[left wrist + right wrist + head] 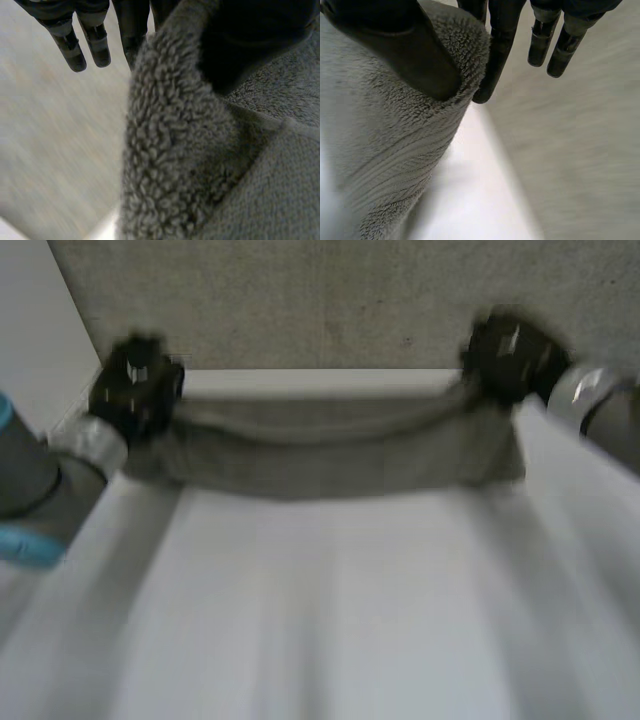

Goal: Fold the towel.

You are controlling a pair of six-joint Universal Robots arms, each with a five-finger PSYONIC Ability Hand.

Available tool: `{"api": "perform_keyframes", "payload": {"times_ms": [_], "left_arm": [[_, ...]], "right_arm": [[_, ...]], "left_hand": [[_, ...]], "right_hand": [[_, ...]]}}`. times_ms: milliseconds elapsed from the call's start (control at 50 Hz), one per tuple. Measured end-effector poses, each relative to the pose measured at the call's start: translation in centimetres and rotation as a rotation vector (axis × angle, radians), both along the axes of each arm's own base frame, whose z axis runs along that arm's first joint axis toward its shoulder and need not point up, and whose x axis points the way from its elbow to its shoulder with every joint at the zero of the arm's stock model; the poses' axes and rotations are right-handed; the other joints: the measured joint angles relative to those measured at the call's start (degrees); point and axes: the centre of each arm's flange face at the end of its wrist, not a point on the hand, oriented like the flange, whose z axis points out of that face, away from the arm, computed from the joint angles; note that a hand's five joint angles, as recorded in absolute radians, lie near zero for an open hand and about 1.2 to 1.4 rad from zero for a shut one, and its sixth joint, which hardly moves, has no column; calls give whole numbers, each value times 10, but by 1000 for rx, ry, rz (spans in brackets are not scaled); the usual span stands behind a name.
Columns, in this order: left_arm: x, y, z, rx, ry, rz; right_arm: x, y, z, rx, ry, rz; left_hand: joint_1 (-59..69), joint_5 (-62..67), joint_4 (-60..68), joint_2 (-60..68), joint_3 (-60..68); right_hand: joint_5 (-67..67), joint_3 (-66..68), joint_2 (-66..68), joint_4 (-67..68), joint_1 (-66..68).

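The grey towel (330,455) hangs stretched between my two hands near the table's far edge and sags in the middle. My left hand (135,385) holds its left top corner. In the left wrist view the thumb (250,35) presses the fluffy towel (175,150) against a finger, while the other fingers (75,45) stay straight and free. My right hand (510,350) holds the right top corner. Its thumb (405,45) pinches the towel (390,145) against one finger (495,60).
The white table (330,620) spreads below the towel toward me. Past its far edge stands a grey speckled wall (330,300). A pale wall (40,330) stands at the far left. Both grey arms (40,480) come in along the table's sides.
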Motion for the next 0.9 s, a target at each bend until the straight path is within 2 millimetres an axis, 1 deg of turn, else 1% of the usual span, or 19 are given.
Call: {"api": "perform_keyframes", "payload": {"times_ms": [40, 60, 80, 100, 140, 180, 220, 280, 340, 400, 420, 440, 480, 500, 600, 660, 720, 800, 900], "left_arm": [[-10, -15, 38, -127, 33, -13], [-12, -17, 46, -151, 40, -14], [-15, -21, 65, -209, 60, -17], [-17, -24, 81, -256, 78, -19], [-18, -24, 104, -320, 111, -18], [-16, -21, 128, -382, 157, -19], [-14, -16, 140, -409, 192, -23], [-9, -10, 142, -408, 225, -27], [-2, -5, 125, -356, 230, -25], [7, 0, 90, -255, 205, -22], [8, 1, 84, -239, 200, -22], [12, 4, 66, -189, 181, -24], [17, 9, 45, -127, 156, -28], [19, 11, 38, -107, 147, -30], [26, 33, -17, 44, 59, -56], [27, 44, -35, 88, 15, -68], [26, 51, -43, 104, -16, -72], [26, 52, -43, 98, -34, -72], [24, 51, -31, 73, -35, -72]], "right_arm": [[2, -16, 47, -158, -102, -56], [2, -18, 58, -196, -133, -69], [0, -20, 83, -272, -197, -92], [-2, -20, 106, -339, -260, -108], [-6, -15, 134, -417, -346, -122], [-10, -6, 153, -461, -413, -123], [-13, 1, 155, -457, -434, -117], [-14, 12, 140, -399, -425, -100], [-14, 25, 108, -295, -383, -74], [-17, 38, 63, -165, -316, -60], [-18, 39, 56, -147, -305, -60], [-22, 44, 35, -93, -272, -65], [-29, 50, 11, -31, -230, -75], [-30, 52, 5, -17, -220, -78], [-49, 71, -51, 124, -118, -98], [-57, 79, -70, 179, -94, -100], [-64, 82, -79, 212, -88, -103], [-68, 80, -79, 218, -92, -112], [-71, 78, -63, 189, -111, -122]], "left_hand": [[0, 0, 0, 0, 0], [0, 0, 0, 0, 0], [0, 0, 0, 0, 0], [0, 0, 0, 0, 0], [0, 0, 0, 0, 0], [0, 0, 0, 0, 0], [0, 0, 0, 1, 0], [0, 3, 0, 1, 0], [0, 3, 0, 3, 0], [0, 3, 0, 3, 0], [0, 3, 0, 3, 0], [0, 3, 0, 3, 0], [0, 3, 0, 3, 0], [0, 3, 0, 3, 0], [0, 3, 0, 3, 0], [0, 3, 0, 3, 0], [0, 3, 0, 3, 0], [0, 3, 0, 3, 0], [0, 3, 0, 3, 0]], "right_hand": [[0, 0, 0, 0, 0], [0, 0, 0, 0, 0], [0, 0, 0, 0, 0], [0, 0, 3, 0, 0], [0, 0, 6, 0, 0], [0, 0, 8, 0, 0], [0, 0, 8, 0, 0], [3, 0, 8, 0, 0], [4, 0, 8, 0, 0], [4, 0, 8, 0, 0], [4, 0, 8, 0, 0], [4, 0, 8, 0, 0], [4, 0, 8, 0, 0], [4, 0, 8, 0, 0], [4, 0, 8, 0, 0], [4, 0, 8, 0, 0], [4, 0, 8, 0, 0], [4, 0, 8, 0, 0], [4, 0, 11, 0, 0]]}}
